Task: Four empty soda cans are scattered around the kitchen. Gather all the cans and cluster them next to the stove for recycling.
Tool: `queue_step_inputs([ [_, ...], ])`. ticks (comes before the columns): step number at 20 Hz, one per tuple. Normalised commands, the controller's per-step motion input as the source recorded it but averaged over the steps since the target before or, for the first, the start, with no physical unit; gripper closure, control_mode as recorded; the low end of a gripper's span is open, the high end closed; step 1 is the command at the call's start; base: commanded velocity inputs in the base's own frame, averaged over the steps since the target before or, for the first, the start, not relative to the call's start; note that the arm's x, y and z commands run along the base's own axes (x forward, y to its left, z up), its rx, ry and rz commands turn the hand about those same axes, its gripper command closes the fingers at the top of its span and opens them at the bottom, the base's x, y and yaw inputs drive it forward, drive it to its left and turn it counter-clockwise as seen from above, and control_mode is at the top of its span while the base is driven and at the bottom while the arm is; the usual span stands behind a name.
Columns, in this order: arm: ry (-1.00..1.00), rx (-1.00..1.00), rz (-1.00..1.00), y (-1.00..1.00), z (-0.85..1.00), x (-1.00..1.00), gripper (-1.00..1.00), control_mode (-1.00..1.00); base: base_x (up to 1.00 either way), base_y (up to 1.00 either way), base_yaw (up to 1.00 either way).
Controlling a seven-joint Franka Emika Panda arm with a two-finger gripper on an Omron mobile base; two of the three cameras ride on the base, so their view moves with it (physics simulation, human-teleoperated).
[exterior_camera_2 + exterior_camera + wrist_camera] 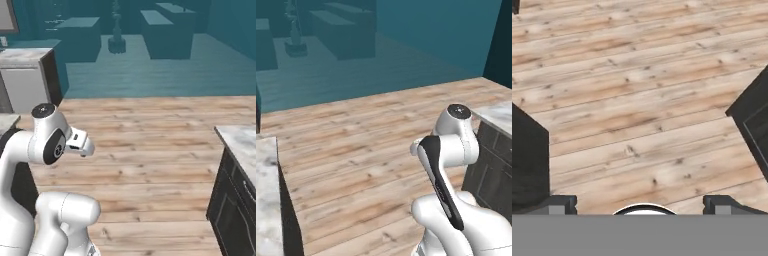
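Note:
No soda cans and no stove are in view. In the hand view my gripper (641, 205) looks down at a bare wooden floor (637, 100). Its two dark fingertips (559, 204) stand wide apart, open, with nothing between them. The arm is folded up close over the base, with the hand (80, 142) held out in front of the elbow and above the floor.
A marble counter (240, 137) on dark cabinets (491, 170) stands to the right. Another marble counter (266, 200) runs along the left, and a further one (25, 55) stands at the far left. Open wood floor (356, 150) lies ahead, with a glossy teal wall (165, 30) beyond.

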Motion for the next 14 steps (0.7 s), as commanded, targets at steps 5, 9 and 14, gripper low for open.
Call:
queue_step_inputs([
  [5,0.00,0.00,0.00,0.00,0.00,0.00,-1.00,1.00,0.97,-0.35,0.01],
  [9,0.00,0.00,0.00,0.00,0.00,0.00,-1.00,1.00,0.85,-0.48,0.03],
  [14,0.00,0.00,0.00,0.00,0.00,0.00,-1.00,1.00,0.94,-0.35,0.00],
])
